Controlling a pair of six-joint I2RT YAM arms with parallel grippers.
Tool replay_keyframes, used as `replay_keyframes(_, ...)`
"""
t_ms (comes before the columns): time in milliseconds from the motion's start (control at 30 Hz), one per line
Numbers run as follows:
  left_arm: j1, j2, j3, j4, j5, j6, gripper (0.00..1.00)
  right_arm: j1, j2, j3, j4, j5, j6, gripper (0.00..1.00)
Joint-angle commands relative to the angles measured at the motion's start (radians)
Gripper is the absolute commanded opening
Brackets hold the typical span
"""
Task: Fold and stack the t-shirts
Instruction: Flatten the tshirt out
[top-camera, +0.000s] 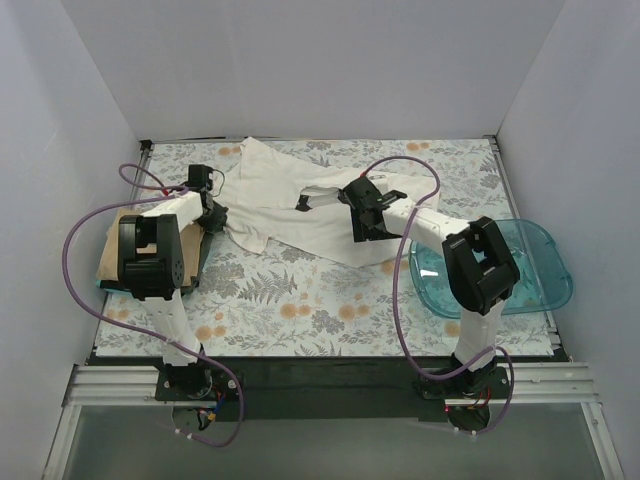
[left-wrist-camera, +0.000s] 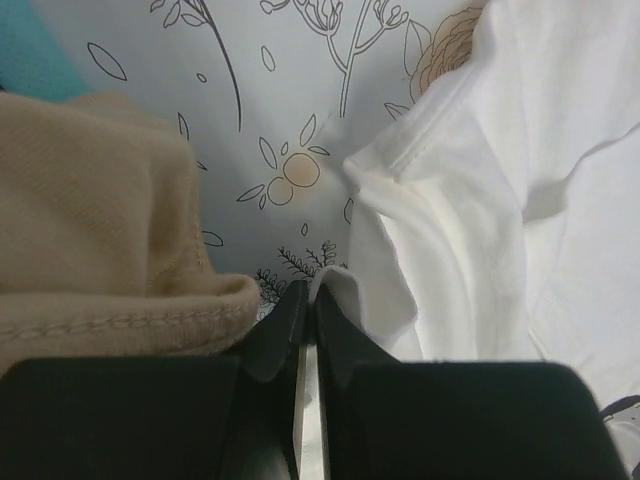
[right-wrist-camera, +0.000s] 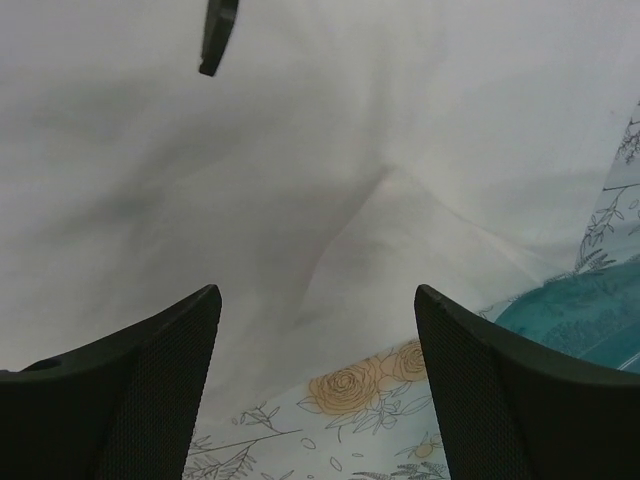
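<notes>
The white t-shirt (top-camera: 285, 205) lies spread and wrinkled across the back middle of the floral table. My left gripper (top-camera: 213, 215) is at the shirt's left edge, shut on a fold of white cloth, as the left wrist view shows (left-wrist-camera: 308, 295). The tan-beige t-shirt (top-camera: 112, 245) lies folded at the left under the left arm and fills the left of the left wrist view (left-wrist-camera: 90, 220). My right gripper (top-camera: 365, 218) is open and empty over the white shirt's right part (right-wrist-camera: 300, 150), its fingers (right-wrist-camera: 150, 370) wide apart near the shirt's hem.
A translucent blue tub (top-camera: 535, 270) stands at the right by the right arm; its rim shows in the right wrist view (right-wrist-camera: 590, 320). A small dark tag (right-wrist-camera: 218, 35) sits on the white shirt. White walls enclose the table on three sides.
</notes>
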Motion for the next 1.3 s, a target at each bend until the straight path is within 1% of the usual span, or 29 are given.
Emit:
replay_keyframes(0, -0.004, -0.038, -0.045, -0.022, 0.022, 0.028, 0.0, -0.003, 0.032, 0.063, -0.083, 0.157, 0.07, 0.83)
replay_keyframes(100, -0.005, -0.043, -0.065, -0.004, 0.038, 0.037, 0.0, -0.003, 0.075, 0.097, -0.109, 0.179, 0.072, 0.8)
replay_keyframes(167, -0.005, -0.043, -0.065, 0.002, 0.036, 0.037, 0.0, -0.003, 0.106, 0.109, -0.111, 0.193, 0.067, 0.8)
replay_keyframes(267, -0.004, -0.043, -0.072, 0.008, 0.041, 0.041, 0.0, -0.004, 0.144, 0.137, -0.118, 0.214, 0.055, 0.76)
replay_keyframes(367, -0.005, -0.044, -0.073, 0.01, 0.036, 0.046, 0.0, -0.007, 0.167, 0.161, -0.155, 0.237, 0.067, 0.63)
replay_keyframes(433, -0.004, -0.046, -0.073, 0.014, 0.042, 0.049, 0.0, -0.007, 0.162, 0.155, -0.175, 0.239, 0.084, 0.58)
replay_keyframes(600, -0.004, -0.05, -0.078, 0.025, 0.053, 0.048, 0.0, -0.003, 0.106, 0.089, -0.183, 0.133, 0.111, 0.54)
replay_keyframes(633, -0.004, -0.052, -0.081, 0.027, 0.054, 0.048, 0.0, 0.002, 0.089, 0.072, -0.183, 0.116, 0.116, 0.5)
replay_keyframes(767, -0.004, -0.052, -0.084, 0.033, 0.058, 0.049, 0.0, 0.029, 0.017, 0.014, -0.183, 0.096, 0.145, 0.47)
replay_keyframes(833, -0.004, -0.047, -0.081, 0.034, 0.062, 0.051, 0.0, 0.054, -0.038, -0.046, -0.195, 0.098, 0.183, 0.47)
replay_keyframes(900, -0.004, -0.043, -0.079, 0.037, 0.065, 0.051, 0.0, 0.074, -0.09, -0.11, -0.206, 0.084, 0.21, 0.43)
replay_keyframes(933, -0.004, -0.038, -0.079, 0.038, 0.068, 0.051, 0.0, 0.082, -0.101, -0.144, -0.211, 0.076, 0.219, 0.43)
replay_keyframes(967, 0.027, -0.037, -0.079, 0.038, 0.068, 0.051, 0.0, 0.088, -0.112, -0.144, -0.212, 0.069, 0.223, 0.43)
replay_keyframes(1133, 0.038, -0.034, -0.081, 0.038, 0.076, 0.054, 0.0, 0.111, -0.163, -0.274, -0.22, 0.039, 0.265, 0.43)
replay_keyframes(1200, 0.044, -0.034, -0.081, 0.038, 0.082, 0.052, 0.0, 0.114, -0.178, -0.29, -0.217, 0.059, 0.289, 0.41)
replay_keyframes(1267, 0.042, -0.032, -0.081, 0.041, 0.087, 0.057, 0.0, 0.115, -0.2, -0.275, -0.218, 0.071, 0.292, 0.41)
